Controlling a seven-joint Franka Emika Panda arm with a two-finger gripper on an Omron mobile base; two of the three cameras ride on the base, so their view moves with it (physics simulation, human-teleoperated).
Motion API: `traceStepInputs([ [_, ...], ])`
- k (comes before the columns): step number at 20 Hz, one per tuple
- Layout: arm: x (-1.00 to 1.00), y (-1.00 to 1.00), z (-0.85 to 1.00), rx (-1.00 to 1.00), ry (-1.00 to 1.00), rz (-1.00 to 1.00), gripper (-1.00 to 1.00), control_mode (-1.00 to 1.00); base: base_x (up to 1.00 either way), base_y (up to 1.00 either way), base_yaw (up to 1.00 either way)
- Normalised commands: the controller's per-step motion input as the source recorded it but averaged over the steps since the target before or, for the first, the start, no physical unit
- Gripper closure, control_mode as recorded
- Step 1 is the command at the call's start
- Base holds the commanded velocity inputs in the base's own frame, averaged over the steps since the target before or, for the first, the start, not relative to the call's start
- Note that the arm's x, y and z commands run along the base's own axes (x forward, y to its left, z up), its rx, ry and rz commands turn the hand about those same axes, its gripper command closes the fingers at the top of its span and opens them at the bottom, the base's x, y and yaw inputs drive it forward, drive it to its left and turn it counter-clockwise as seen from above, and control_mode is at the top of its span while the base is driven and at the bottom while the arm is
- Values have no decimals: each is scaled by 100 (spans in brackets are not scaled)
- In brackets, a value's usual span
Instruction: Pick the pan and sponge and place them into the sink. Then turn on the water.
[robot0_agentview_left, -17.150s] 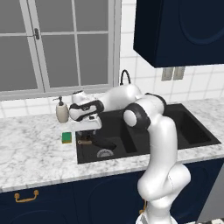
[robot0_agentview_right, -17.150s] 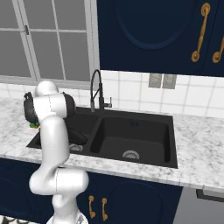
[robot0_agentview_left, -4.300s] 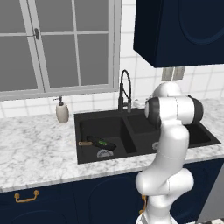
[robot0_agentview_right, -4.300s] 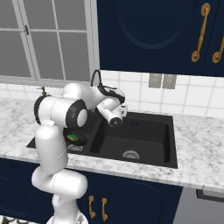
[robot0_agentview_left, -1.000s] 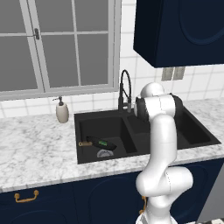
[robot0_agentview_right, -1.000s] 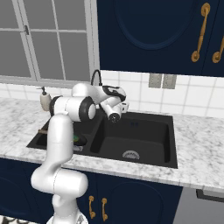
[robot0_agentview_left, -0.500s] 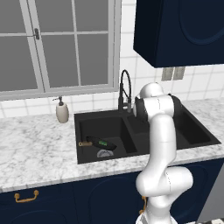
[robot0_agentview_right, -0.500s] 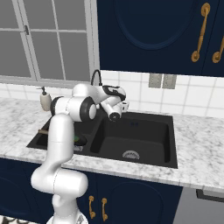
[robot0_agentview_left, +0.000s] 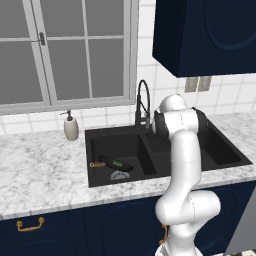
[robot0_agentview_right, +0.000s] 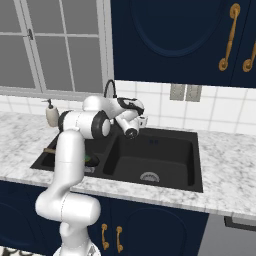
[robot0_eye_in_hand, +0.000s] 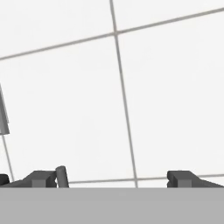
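Observation:
The black pan lies in the left basin of the black sink, its wooden handle pointing left. The green sponge rests on the pan. In the right base view the pan's handle and the sponge peek out from behind the arm. My gripper hovers above the sink's back rim, just right of the black arched faucet, facing the tiled wall. Its fingertips stand wide apart with nothing between them, so it is open. No water runs.
A beige soap dispenser stands on the marble counter left of the sink. The faucet rises behind the divider. A thin dark rod sits close to my left fingertip. Wall outlets and cabinets hang above.

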Motion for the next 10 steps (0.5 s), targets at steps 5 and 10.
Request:
traceStepInputs([
  [5, 0, -5, 0, 0, 0, 0, -100, -100, 0, 0, 0],
  [10, 0, 2, 0, 0, 0, 0, -100, -100, 0, 0, 0],
])
